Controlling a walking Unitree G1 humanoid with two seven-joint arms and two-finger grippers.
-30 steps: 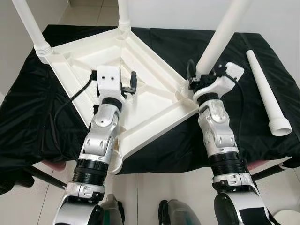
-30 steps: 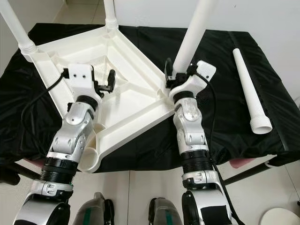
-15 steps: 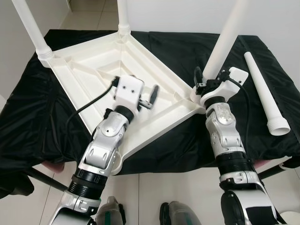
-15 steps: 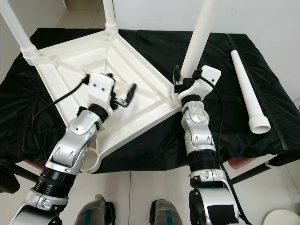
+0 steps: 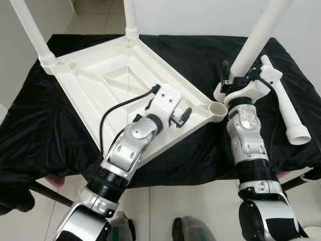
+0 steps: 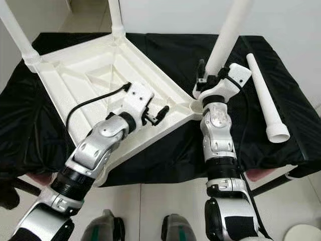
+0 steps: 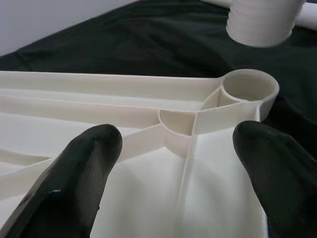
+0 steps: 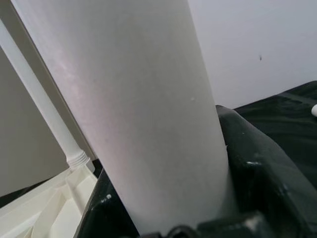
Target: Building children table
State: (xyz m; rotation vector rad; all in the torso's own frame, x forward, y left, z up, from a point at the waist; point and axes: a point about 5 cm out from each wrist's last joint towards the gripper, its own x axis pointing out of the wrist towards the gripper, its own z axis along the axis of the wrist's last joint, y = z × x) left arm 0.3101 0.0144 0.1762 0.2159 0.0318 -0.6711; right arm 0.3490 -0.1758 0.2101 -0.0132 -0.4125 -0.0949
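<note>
White plastic tabletop (image 5: 110, 80), upside down on black cloth (image 5: 200, 55), ribbed underside facing up, reaching from the cloth's back left corner to its front edge. Two legs standing in sockets: one at the tabletop's far left corner (image 5: 31, 30), one at its far corner (image 5: 130, 17). Empty round socket (image 5: 218, 107) at the tabletop's right corner, open upward, just beside the right arm. Another empty corner near the front edge, mostly behind the left forearm.

Third leg (image 5: 258, 35), gripped by the right gripper (image 5: 241, 83) near the lower end, tilted, top leaning away and to the right, threaded end hanging just above and beside the empty socket, not seated. Black fingers (image 8: 257, 163) of that pincer closed tight against the white tube in the right wrist view.

Left gripper (image 5: 179, 116) over the tabletop's underside near the right corner, fingers (image 7: 79, 168) spread wide, holding nothing, pointed toward the empty socket (image 7: 249, 88) with the ribbed end of the held leg (image 7: 260, 20) floating above it. Black cable (image 5: 113, 108) looping from the left wrist across the white plastic.

Fourth leg (image 5: 283, 100) lying loose on the cloth near the right edge, wide open end toward the front, narrow end toward the back, partly crossed by the right wrist.
</note>
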